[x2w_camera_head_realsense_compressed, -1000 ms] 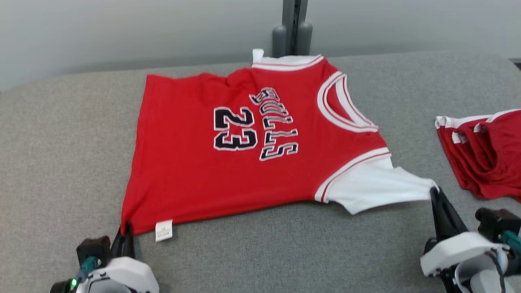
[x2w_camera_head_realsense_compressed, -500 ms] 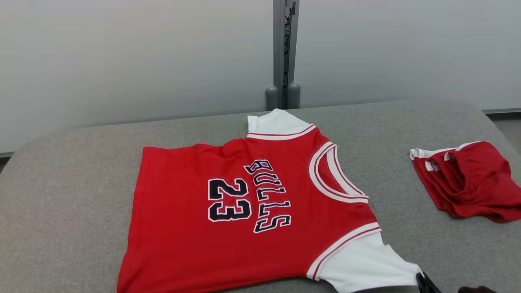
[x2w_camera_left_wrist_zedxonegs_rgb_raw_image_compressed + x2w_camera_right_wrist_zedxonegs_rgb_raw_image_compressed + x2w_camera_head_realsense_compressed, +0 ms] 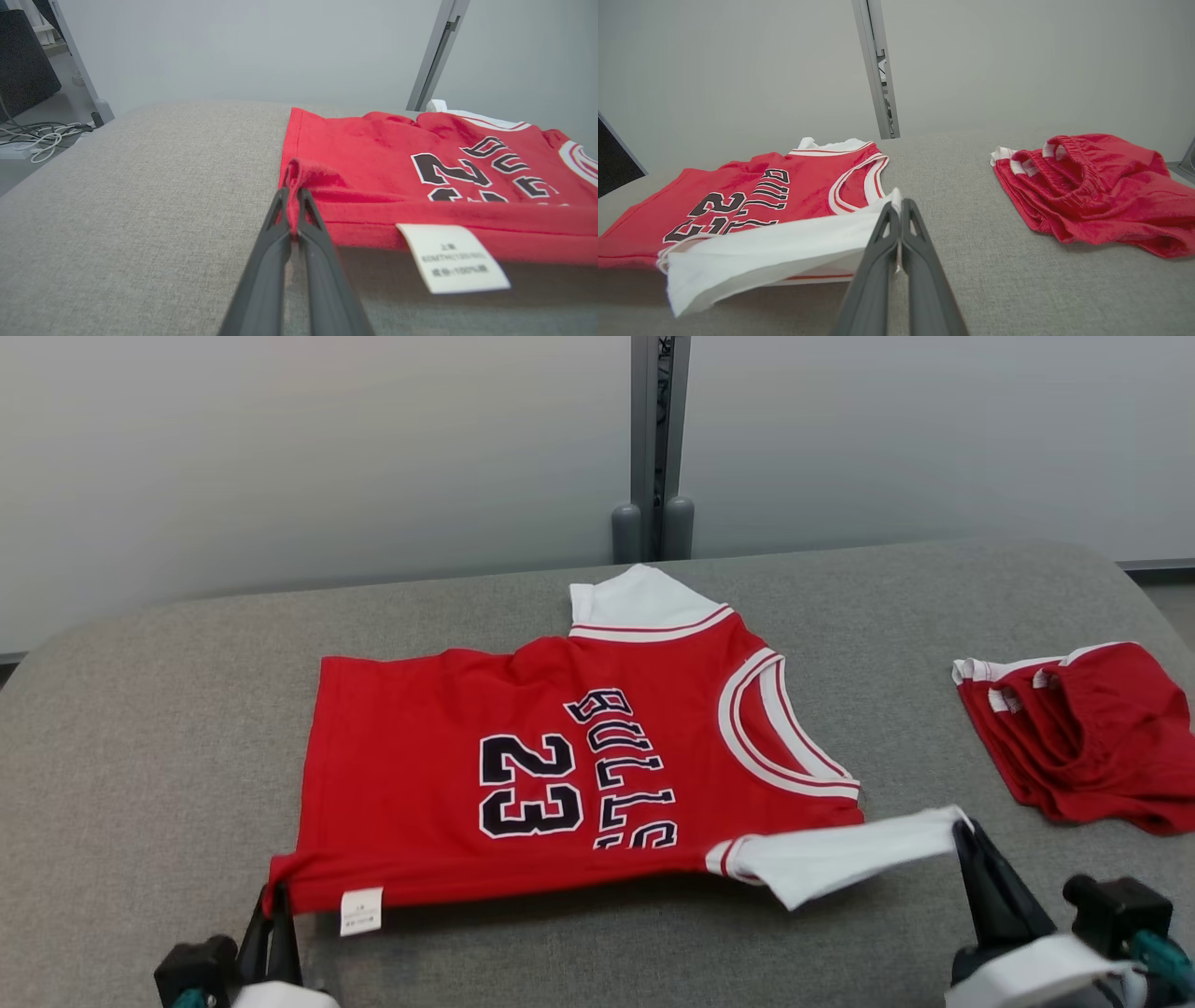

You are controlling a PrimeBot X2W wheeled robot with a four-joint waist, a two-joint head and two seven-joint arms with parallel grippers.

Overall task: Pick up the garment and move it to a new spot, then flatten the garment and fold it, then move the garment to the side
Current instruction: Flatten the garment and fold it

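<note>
Head camera: high on the near side of the jersey [image 3: 523, 775], facing forward and down, taking in all of it. Left wrist camera: low and close at the jersey's hem corner, looking along the left gripper [image 3: 293, 192] across the cloth. Right wrist camera: low at the jersey's white sleeve, looking along the right gripper [image 3: 900, 205]. All three share the jersey's printed front and the grey post [image 3: 649, 429] behind it.

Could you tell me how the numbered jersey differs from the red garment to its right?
The jersey lies spread out, near edge lifted; the red garment lies bunched. The jersey bears dark lettering; the red garment shows none. The left hand and right hand pinch the jersey; nothing touches the red garment. Both are red with white trim.
</note>
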